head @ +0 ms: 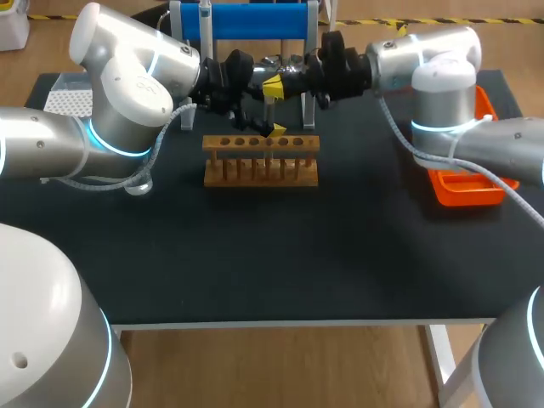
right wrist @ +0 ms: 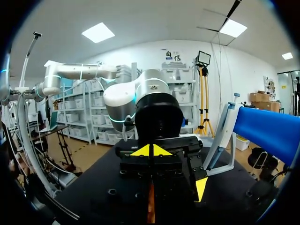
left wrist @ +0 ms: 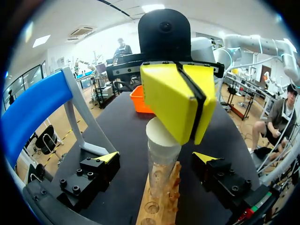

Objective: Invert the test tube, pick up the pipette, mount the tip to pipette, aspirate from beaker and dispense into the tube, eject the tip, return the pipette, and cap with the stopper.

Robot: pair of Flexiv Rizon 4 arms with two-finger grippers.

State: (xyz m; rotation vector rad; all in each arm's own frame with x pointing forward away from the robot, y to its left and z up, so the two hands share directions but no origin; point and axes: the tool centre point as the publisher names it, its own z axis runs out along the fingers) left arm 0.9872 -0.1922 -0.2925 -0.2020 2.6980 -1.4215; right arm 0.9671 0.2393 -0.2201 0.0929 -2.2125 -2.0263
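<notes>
Head view: both arms meet over the wooden rack at the back of the bench. The test tube stands upright in a rack hole just right of the rack's middle. The right claw is directly above it and the left claw is low beside it.

Left wrist view: the left claw's fingers are wide apart, flanking the tube without touching it. The white stopper sits in the tube's mouth above the rack. The right claw's yellow fingers are drawn together, their tips on the stopper.

Right wrist view: the right claw's own tips meet above the rack's thin edge.

This looks like the capping step. It calls for a straight, gentle push along the tube's axis. Closing the left claw on the glass first would likely keep the tube and rack from tipping.
</notes>
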